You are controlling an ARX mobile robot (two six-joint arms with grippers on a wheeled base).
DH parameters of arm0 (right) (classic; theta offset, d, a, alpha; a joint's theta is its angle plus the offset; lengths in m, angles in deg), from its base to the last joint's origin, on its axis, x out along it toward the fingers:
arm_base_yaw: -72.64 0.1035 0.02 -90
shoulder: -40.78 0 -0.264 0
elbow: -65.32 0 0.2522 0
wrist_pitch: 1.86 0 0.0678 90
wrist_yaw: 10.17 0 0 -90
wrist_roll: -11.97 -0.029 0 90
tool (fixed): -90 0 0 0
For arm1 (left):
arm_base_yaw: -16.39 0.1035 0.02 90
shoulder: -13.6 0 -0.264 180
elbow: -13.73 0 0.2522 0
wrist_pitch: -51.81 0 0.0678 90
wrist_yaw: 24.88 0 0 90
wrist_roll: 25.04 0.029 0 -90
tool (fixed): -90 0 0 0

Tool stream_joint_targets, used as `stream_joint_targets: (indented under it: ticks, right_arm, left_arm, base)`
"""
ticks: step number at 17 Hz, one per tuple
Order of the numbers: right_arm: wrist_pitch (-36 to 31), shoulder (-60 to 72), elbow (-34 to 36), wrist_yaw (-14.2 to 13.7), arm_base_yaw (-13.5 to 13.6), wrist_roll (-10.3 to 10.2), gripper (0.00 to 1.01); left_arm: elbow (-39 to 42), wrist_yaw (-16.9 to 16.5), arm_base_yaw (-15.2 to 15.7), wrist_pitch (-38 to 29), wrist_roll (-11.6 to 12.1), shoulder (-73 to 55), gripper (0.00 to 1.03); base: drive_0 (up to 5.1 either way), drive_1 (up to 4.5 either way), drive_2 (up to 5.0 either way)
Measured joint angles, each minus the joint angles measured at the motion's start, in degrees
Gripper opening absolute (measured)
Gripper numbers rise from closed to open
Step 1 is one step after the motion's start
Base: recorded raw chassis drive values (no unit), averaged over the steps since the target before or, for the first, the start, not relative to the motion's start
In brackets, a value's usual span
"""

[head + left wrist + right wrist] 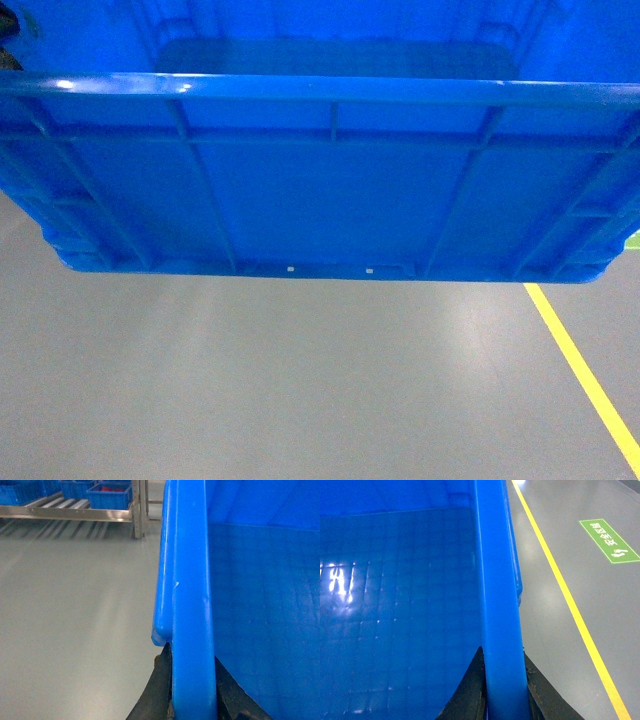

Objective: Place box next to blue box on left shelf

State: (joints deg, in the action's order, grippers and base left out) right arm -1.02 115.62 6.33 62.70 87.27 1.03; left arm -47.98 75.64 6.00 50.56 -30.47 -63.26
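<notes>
The box [320, 190] hangs above the floor [300, 380]; left claw [192, 692] and right claw [504, 685] each pinch an opposite rim, balancing it for carrying.

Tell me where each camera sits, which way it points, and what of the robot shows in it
Head: on the robot, slanting down over the box to the grey floor; no robot parts show.
Left wrist: on the left arm, looking along the rim toward the shelf; left gripper fingers straddle the rim.
Right wrist: on the right arm, along the opposite rim; right gripper clamps it.
Head and right wrist share the box and the yellow line.
</notes>
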Motion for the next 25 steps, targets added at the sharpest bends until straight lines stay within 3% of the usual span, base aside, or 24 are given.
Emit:
stream_joint_targets:
  ticks: [25]
  right_arm:
    - [0.0,0.0,0.0,0.0,0.0,0.0,0.10]
  left_arm:
    - [0.1,0.0,0.0,-0.2,0.1,0.0,0.08]
  base:
    - [0.0,4.33,-4.3]
